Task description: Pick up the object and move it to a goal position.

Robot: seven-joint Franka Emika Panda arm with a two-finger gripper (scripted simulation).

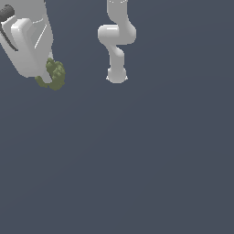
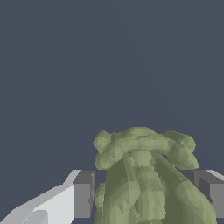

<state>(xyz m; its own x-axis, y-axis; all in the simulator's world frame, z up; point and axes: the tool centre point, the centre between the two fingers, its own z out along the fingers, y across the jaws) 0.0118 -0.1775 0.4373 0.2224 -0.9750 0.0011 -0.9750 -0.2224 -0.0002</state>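
Carry step in hand, I judged: white two-finger gripper (image 2: 146, 194) clenched on small knobbly olive-green clump (image 1: 55, 74), dark pads (image 2: 84, 194) flanking it, at exterior view's upper left. No goal marker visible. Next move called for steady transfer. Clump lumpy, faceted, matte; ground flat slate-blue (image 1: 137, 160).

Gripper (image 1: 48, 75) upper left of exterior frame, object (image 1: 55, 74) between its fingers (image 2: 84, 194); arm base (image 1: 116, 75) upper centre, well apart.
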